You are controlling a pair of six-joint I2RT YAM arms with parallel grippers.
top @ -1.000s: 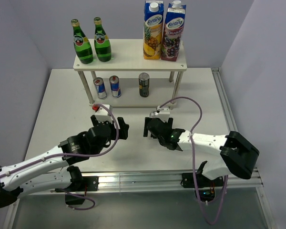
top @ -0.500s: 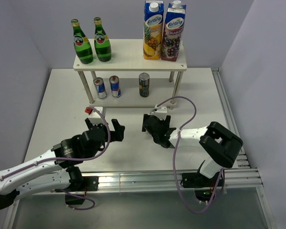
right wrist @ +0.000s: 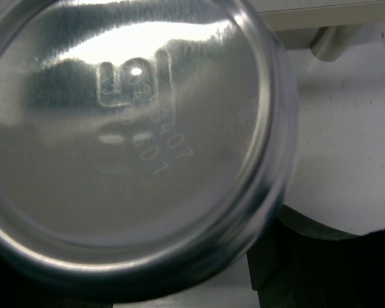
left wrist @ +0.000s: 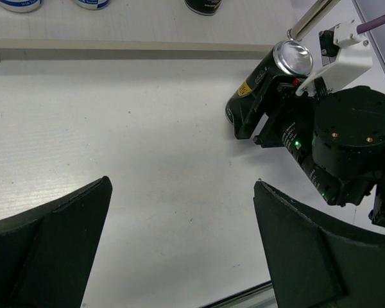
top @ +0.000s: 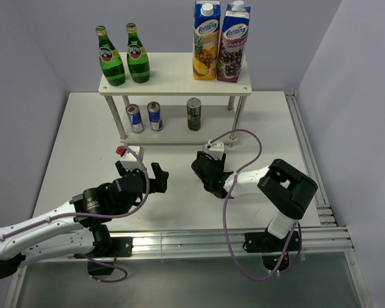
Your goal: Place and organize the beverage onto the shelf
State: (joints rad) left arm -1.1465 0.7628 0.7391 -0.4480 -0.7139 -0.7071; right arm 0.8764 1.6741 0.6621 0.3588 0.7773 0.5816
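Note:
A dark slim can [left wrist: 258, 82] stands upright on the table in front of the shelf [top: 179, 85], its silver end [right wrist: 128, 135] filling the right wrist view. My right gripper [top: 203, 169] is shut on this can, with one black finger [right wrist: 301, 256] showing beside the rim. My left gripper [top: 155, 178] is open over bare table to the can's left, holding nothing. Two green bottles [top: 110, 59] [top: 138, 55] stand on the top board's left end. On the lower tier stand two blue-silver cans [top: 135, 118] [top: 154, 116] and another dark can [top: 193, 113].
Two tall juice cartons [top: 206, 40] [top: 233, 43] stand on the right end of the top board. Thin white shelf legs [top: 239, 115] stand just behind the right gripper. A purple cable [top: 244, 138] loops over the right arm. Grey walls close in both sides.
My right gripper has closed on the standing dark can, and its arm has folded in closer behind it. The left gripper drew back slightly toward the near edge, staying open.

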